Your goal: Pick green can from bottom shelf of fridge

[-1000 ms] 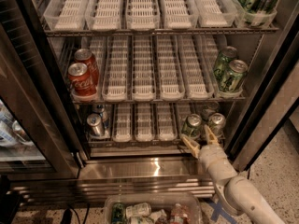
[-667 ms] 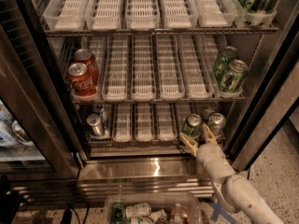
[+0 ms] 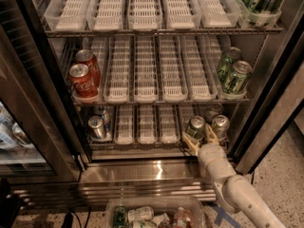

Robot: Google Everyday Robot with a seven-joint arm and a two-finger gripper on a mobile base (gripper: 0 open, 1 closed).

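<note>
The fridge [image 3: 269, 97] stands open in the camera view. On its bottom shelf [image 3: 143, 128], at the right front, the green can [image 3: 195, 127] stands upright, dark green with a silver top. My gripper [image 3: 198, 137] reaches in from the lower right at the shelf's front edge. It is open, with one yellowish finger [image 3: 190, 143] to the left of the can's base and the other finger [image 3: 211, 136] to its right, between it and a neighbouring can [image 3: 220, 124]. I cannot tell if the fingers touch the can.
Two silver cans [image 3: 97, 126] stand at the bottom shelf's left. Red cola cans [image 3: 81, 81] and pale green patterned cans [image 3: 233, 72] are on the middle shelf. The steel sill [image 3: 142, 171] lies below. The glass door [image 3: 21, 127] at left is shut. A clear bin [image 3: 154, 214] of bottles sits on the floor.
</note>
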